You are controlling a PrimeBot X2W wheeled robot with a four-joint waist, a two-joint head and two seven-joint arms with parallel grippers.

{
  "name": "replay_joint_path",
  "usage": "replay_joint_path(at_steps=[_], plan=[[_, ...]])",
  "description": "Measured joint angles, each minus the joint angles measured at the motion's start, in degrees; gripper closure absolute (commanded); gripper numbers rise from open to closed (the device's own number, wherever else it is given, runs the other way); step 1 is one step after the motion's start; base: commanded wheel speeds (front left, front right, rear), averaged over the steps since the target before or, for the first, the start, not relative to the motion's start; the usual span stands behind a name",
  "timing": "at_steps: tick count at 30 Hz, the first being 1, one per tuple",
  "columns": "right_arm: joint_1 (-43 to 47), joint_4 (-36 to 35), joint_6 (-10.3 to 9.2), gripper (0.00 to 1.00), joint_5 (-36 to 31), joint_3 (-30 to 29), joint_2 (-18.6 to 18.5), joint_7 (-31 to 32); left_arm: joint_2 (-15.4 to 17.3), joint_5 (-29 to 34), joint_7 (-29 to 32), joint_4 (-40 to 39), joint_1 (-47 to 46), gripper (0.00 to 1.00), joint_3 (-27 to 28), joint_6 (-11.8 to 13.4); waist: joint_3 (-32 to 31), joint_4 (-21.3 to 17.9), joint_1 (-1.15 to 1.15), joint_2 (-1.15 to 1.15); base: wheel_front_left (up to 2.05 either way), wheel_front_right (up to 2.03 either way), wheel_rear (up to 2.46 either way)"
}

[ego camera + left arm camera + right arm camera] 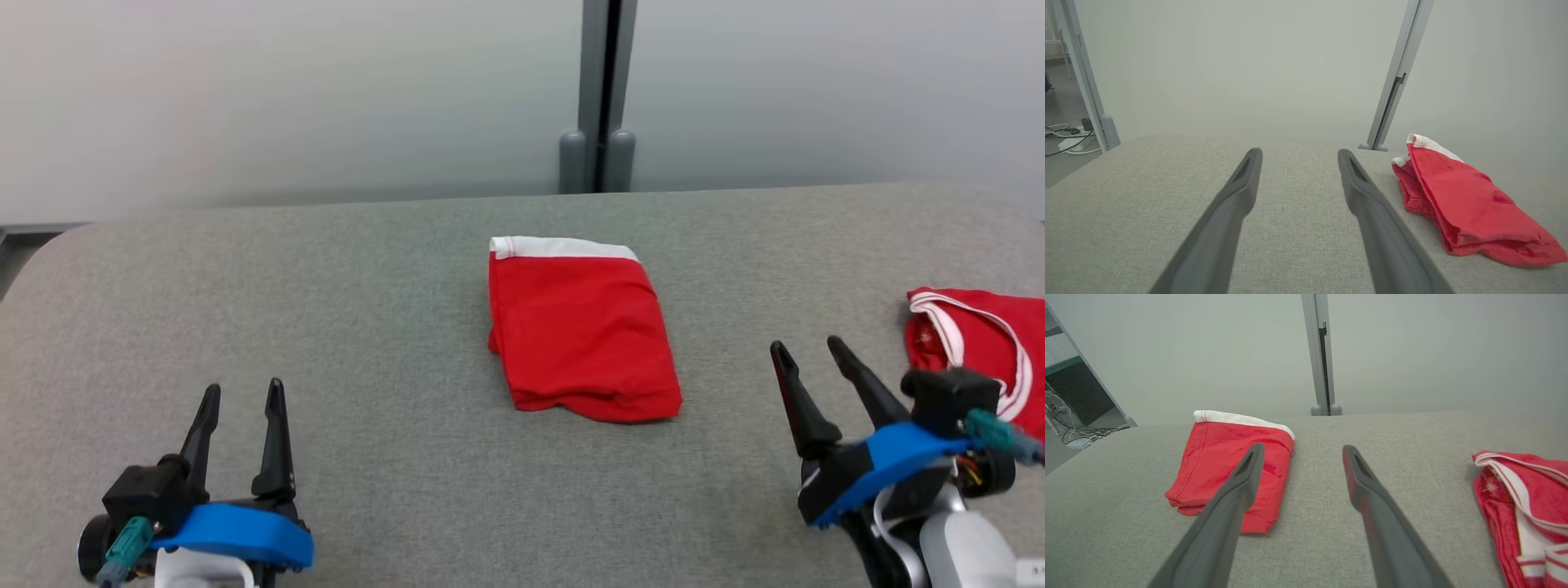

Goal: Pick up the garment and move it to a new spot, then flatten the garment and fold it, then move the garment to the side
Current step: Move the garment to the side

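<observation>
1. Item: red folded cloth garment with a white waistband (584, 335). It lies at the centre of the grey woven-fabric table (326, 286) as a compact rectangle, waistband towards 12 o'clock, folded hem towards 6 o'clock. Nothing touches it.
2. Item: left gripper, two long dark fingers on a blue mount (243, 388). It is at 7 o'clock, well apart from the garment. Its jaws are spread and it holds nothing.
3. Item: right gripper, same make (807, 345). It is at 4 o'clock, near the garment's lower right corner but clear of it. Its jaws are spread and it holds nothing.
4. Item: second red garment with white striped trim (971, 335). It lies rumpled at 3 o'clock by the table edge, just beyond the right gripper.
5. Step in hand, as judged: the fold looks complete, so moving the garment to the side remains.
6. Next move, as judged: one gripper comes down on a garment edge and pinches every layer together. It then carries the garment sideways without letting the fold open.
</observation>
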Motion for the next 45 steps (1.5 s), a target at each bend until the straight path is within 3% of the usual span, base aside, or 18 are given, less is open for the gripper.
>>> replay_joint_path(at_steps=[6,13,22,27,31,32,33,41,45], plan=[[-8.83,2.97,0.01,0.00,3.72,-1.93,1.33,8.75,-0.22,0.41,0.00,-1.69,-2.28,0.00,-1.08,-0.25,2.78,3.30,0.00,0.00,0.00,0.00,0.00],[-21.24,14.70,0.00,0.00,0.97,-9.37,1.98,22.74,-1.24,0.62,0.00,-2.78,-4.66,0.00,-2.77,-0.46,6.53,9.16,0.01,0.00,0.00,0.00,0.00],[-26.67,27.75,0.00,0.00,-9.84,-20.29,2.38,29.22,-2.32,0.82,0.00,-3.57,-5.83,0.00,-3.91,-0.51,10.30,16.93,0.01,0.00,0.00,0.00,0.00],[-27.90,31.15,0.00,0.00,-12.35,-21.01,2.68,29.56,-2.47,0.82,0.00,-3.74,-5.78,0.00,-3.57,-0.51,11.61,18.47,0.01,0.00,0.00,0.00,0.00],[-28.98,33.55,-0.05,0.00,-9.68,-18.59,2.72,29.11,-2.60,0.83,0.00,-3.49,-5.71,0.00,-3.44,-0.52,11.50,17.58,0.00,0.00,0.00,0.00,0.00],[-29.20,34.01,-0.07,0.65,-9.21,-17.26,2.74,28.86,-2.60,0.83,0.00,-3.41,-5.72,0.00,-3.41,-0.52,11.48,17.19,0.00,0.00,0.00,0.00,0.00],[-29.30,34.40,-0.08,1.00,-8.40,-15.72,2.75,28.51,-2.59,0.85,0.01,-3.37,-5.75,0.00,-3.34,-0.52,11.49,16.71,0.00,0.00,0.00,0.00,0.00],[-30.87,33.68,-0.05,1.00,-0.25,-0.22,1.86,28.38,-1.97,0.82,0.00,-3.57,-5.48,0.00,-2.24,-0.60,10.90,11.04,0.00,0.00,0.00,0.00,0.00],[-32.98,28.98,0.00,1.00,4.58,9.77,-2.45,30.45,-1.79,0.79,0.00,-3.91,-4.50,0.00,-1.41,-0.62,10.69,6.37,0.00,0.00,0.00,0.00,0.00]])
